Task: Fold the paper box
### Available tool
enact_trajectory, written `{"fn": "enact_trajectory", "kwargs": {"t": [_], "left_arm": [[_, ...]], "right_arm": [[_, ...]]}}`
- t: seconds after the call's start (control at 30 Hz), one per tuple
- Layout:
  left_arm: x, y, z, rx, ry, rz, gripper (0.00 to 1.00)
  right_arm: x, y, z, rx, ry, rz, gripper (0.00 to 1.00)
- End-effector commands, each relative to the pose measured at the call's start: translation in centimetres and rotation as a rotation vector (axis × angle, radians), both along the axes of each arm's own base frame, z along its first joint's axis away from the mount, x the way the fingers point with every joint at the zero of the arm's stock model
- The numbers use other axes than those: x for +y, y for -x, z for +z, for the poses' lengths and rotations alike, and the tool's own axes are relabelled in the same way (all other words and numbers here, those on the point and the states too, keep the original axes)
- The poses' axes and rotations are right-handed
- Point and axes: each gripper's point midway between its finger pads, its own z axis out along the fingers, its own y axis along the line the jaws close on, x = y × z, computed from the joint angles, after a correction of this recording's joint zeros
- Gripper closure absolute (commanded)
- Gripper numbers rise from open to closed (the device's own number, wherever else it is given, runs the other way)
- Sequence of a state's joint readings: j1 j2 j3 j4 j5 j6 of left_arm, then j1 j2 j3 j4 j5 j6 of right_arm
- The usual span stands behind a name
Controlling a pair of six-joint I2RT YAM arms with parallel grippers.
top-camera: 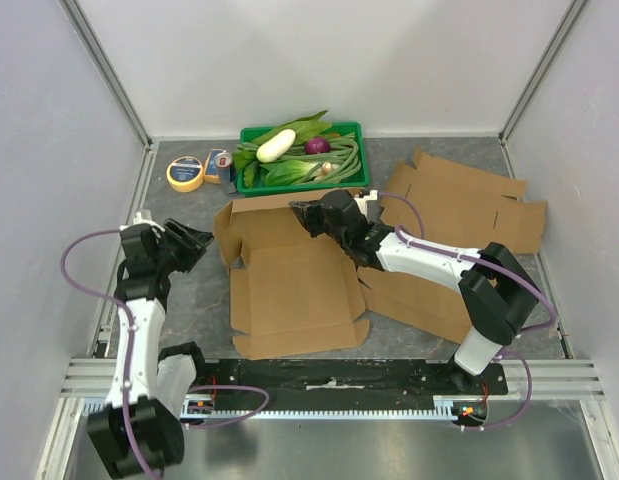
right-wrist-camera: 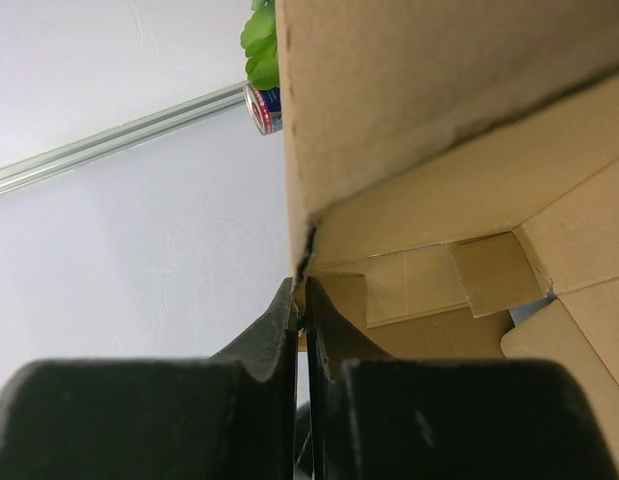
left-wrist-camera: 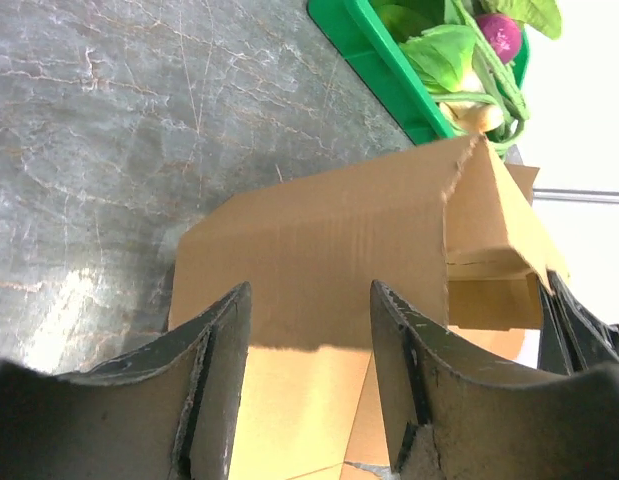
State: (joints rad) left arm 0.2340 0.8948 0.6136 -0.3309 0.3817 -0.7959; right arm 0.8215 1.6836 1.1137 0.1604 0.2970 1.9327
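Note:
The paper box (top-camera: 289, 285) is a brown cardboard blank lying mostly flat in the middle of the table, with its back and left flaps raised. My right gripper (top-camera: 311, 216) is at the box's back edge. In the right wrist view it (right-wrist-camera: 304, 292) is shut on the thin edge of a raised flap (right-wrist-camera: 409, 110). My left gripper (top-camera: 199, 240) stands open just left of the box's left flap (top-camera: 225, 232). In the left wrist view its fingers (left-wrist-camera: 309, 300) hold nothing, and that raised flap (left-wrist-camera: 319, 235) stands a little ahead of them.
A second flat cardboard blank (top-camera: 464, 205) lies at the right, partly under the right arm. At the back stand a green basket (top-camera: 354, 130) of vegetables, a yellow tape roll (top-camera: 185, 173) and a small can (top-camera: 222, 163). White walls enclose the table.

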Motion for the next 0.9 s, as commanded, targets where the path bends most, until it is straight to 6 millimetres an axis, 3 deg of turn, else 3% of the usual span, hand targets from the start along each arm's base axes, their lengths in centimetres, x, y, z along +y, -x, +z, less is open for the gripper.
{"fn": "enact_trajectory", "kwargs": {"t": [0.0, 0.07, 0.2, 0.33, 0.47, 0.57, 0.63, 0.87], "left_arm": [[0.2, 2.7, -1.0, 0.054, 0.002, 0.062, 0.47], [-0.5, 3.2, -1.4, 0.072, 0.039, 0.039, 0.53], [-2.2, 3.6, -1.6, 0.054, 0.121, -0.026, 0.76], [-3.8, 4.4, -2.5, 0.031, 0.222, -0.053, 0.76], [-4.7, 4.0, -3.5, 0.013, 0.309, -0.074, 0.76], [-6.6, 3.6, -4.8, 0.048, 0.312, -0.154, 0.82], [-6.6, 2.5, -5.0, 0.049, 0.260, -0.154, 0.84], [-4.9, 1.6, -10.4, 0.216, 0.195, -0.021, 0.98]], "right_arm": [[-1.2, -0.6, 0.1, -0.012, 0.014, -0.039, 0.91], [-1.6, -1.3, 0.2, -0.016, 0.006, -0.059, 0.91], [-2.6, -2.3, 0.3, -0.016, 0.000, -0.094, 0.91], [-3.3, -3.6, -0.1, -0.013, 0.011, -0.125, 0.92], [-2.7, -3.8, -0.7, 0.004, 0.009, -0.109, 0.92], [-2.8, -3.7, -1.0, 0.007, 0.014, -0.110, 0.92], [-2.9, -3.7, -0.7, 0.003, 0.012, -0.112, 0.92], [-3.3, -3.3, -0.1, -0.009, 0.003, -0.115, 0.93]]}}
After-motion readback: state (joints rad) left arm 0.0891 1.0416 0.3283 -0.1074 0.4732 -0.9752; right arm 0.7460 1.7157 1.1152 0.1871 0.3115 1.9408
